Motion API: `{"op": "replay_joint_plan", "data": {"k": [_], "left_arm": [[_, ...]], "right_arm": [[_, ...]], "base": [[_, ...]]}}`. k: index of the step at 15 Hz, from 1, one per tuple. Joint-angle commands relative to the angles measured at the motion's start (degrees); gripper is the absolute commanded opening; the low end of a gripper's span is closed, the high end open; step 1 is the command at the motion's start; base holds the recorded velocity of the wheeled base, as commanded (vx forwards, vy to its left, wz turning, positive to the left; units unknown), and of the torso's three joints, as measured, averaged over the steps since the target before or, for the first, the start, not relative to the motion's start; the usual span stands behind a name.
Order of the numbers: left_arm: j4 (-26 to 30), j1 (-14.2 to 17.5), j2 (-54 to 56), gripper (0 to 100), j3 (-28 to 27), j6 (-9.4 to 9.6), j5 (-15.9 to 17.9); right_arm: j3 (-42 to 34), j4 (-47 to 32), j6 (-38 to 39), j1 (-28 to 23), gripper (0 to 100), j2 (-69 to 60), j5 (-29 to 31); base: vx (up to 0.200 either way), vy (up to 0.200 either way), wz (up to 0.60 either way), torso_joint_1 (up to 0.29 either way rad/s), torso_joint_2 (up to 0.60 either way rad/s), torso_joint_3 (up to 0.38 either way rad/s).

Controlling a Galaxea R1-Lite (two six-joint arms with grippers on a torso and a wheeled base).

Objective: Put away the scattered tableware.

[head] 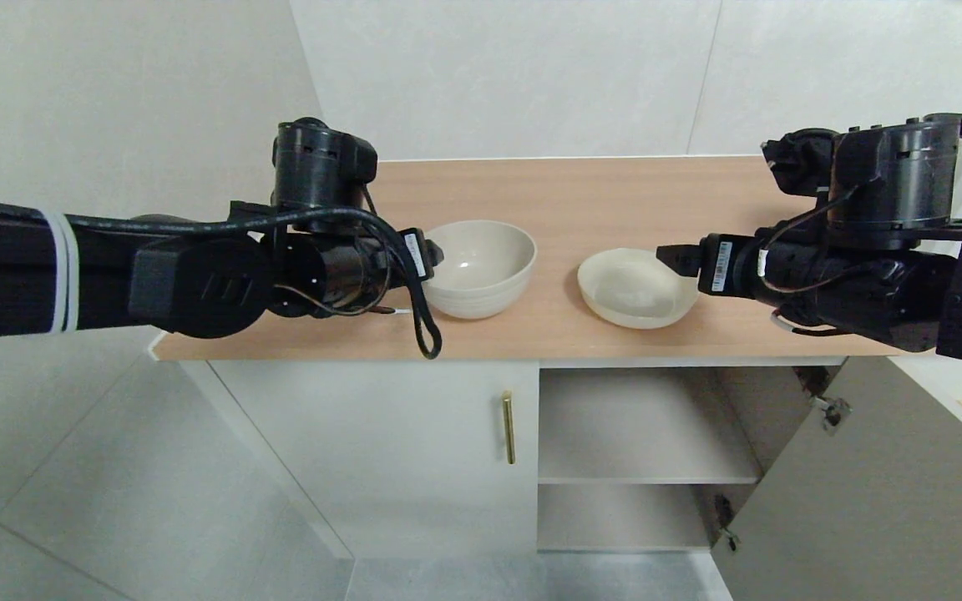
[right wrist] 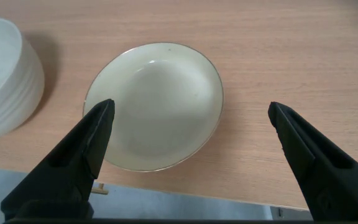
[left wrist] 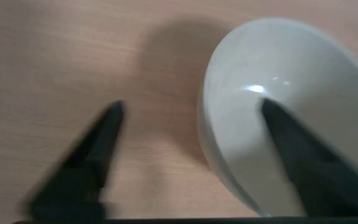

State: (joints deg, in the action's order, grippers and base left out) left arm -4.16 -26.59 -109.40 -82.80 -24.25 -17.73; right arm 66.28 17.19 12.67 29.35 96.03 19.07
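A deep cream bowl (head: 481,267) (left wrist: 303,68) stands on the wooden countertop (head: 615,192), left of a shallow cream bowl (head: 635,288) (right wrist: 160,93) that lies close to the front edge. My left gripper (head: 433,254) (left wrist: 191,104) is open at the deep bowl's left rim; in the left wrist view one finger is over the bowl's inside and the other over bare wood outside it. My right gripper (head: 666,255) (right wrist: 190,106) is open at the shallow bowl's right side, its fingers spread wider than most of the bowl. The deep bowl (right wrist: 5,74) also shows in the right wrist view.
Below the counter is a white cabinet. Its left door is shut, with a gold handle (head: 508,427). The right compartment stands open, showing two bare shelves (head: 640,451), and its door (head: 823,501) swings out to the right. White walls close the back and left.
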Motion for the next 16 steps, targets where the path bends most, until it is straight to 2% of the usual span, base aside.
{"op": "replay_joint_plan", "data": {"k": [1, 7, 8, 10, 13, 16], "left_arm": [[-0.1, 0.0, -1.1, 0, -0.1, -0.01, 0.0], [-1.9, -0.6, 4.9, 0, 2.4, -0.71, -0.1], [-1.9, -1.1, 6.8, 0, 3.5, -1.33, 0.1], [-2.0, -1.4, 9.1, 0, 5.5, -1.42, 0.3], [-2.0, -1.6, 14.4, 0, 9.9, -1.42, 5.3], [-2.0, -1.6, 16.8, 0, 11.1, -1.42, 7.6]], "right_arm": [[0.0, 0.0, 0.0, -0.1, 100, -0.1, 0.0], [1.1, -0.2, 0.1, -1.1, 100, 0.9, 0.1], [1.4, -0.2, 0.3, -1.3, 100, 2.1, 0.5], [2.8, -0.2, 0.3, -1.5, 100, 4.2, 3.3], [4.5, -0.2, 0.3, -1.8, 100, 8.3, 6.5], [4.8, -0.3, 0.2, -2.0, 100, 9.8, 7.2]], "base": [[0.000, 0.000, 0.00, 0.000, 0.00, 0.000], [0.000, 0.000, 0.00, 0.000, 0.00, 0.000], [0.000, 0.000, 0.00, 0.000, 0.00, 0.000], [0.000, 0.000, 0.00, 0.000, 0.00, 0.000], [0.000, 0.000, 0.00, 0.000, 0.00, 0.000], [0.000, 0.000, 0.00, 0.000, 0.00, 0.000]]}}
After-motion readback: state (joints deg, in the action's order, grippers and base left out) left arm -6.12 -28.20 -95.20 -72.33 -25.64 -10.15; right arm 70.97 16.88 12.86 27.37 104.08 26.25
